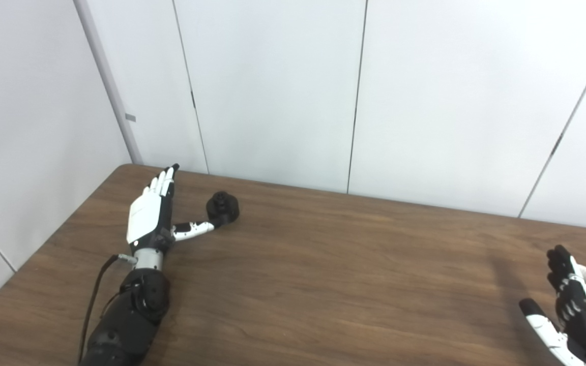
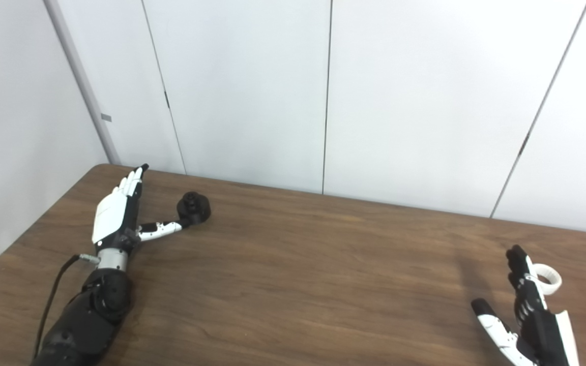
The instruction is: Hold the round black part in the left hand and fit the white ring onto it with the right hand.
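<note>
One right hand (image 2: 529,315), fingers together, holding nothing, lying near bench (image 2: 323,264) front edge. One white ring (image 2: 548,278) sitting just beyond it. One left hand (image 1: 150,211) held on edge, fingers together, thumb touching one round black part (image 1: 223,207), knobby, dark, far left.

On one wooden table (image 2: 293,284) there are one round black part (image 2: 194,207) near the far left corner, one white ring (image 2: 548,279) near the right edge, and two hands, one left hand (image 1: 148,216) and one right hand (image 2: 529,310).
</note>
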